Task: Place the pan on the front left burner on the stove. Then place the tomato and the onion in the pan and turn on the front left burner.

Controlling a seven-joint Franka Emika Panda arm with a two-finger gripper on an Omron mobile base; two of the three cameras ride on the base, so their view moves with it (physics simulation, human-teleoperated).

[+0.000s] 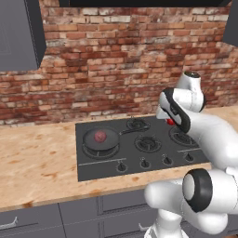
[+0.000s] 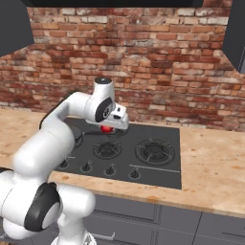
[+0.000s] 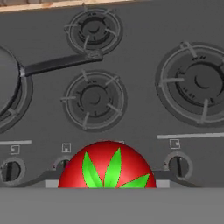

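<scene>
while the arm hangs over the stove, these lines give the scene.
gripper [image 3: 107,186]: jaws stand partly apart, closed on the tomato [image 3: 107,166], which sits between the fingertips at the bottom of the hand view; the red ball also peeks out under the hand in both base views, held above the cooktop.
tomato: bright red, green stem leaves facing the hand camera, over the knob row near the middle of the stove [image 1: 139,145].
pan [image 1: 101,141]: on the front left burner [image 1: 93,151], handle reaching right toward the rear middle burner.
onion [image 1: 100,136]: pinkish ball lying inside the pan.
around: smaller burner [image 3: 93,98] between pan and tomato; big ringed burner [image 3: 197,83] to the right in the hand view; row of knobs [image 1: 145,163] along the front edge; wooden counter [image 1: 37,162] on both sides; brick wall [image 1: 116,56] behind; dark cabinets [image 1: 18,32] above; grey drawers [image 1: 69,218] below.
in the way: the robot's own forearm hides the right part of the stove in the left base view.
writing: small square marks beside the knobs, too small to read; no brand legible.
</scene>
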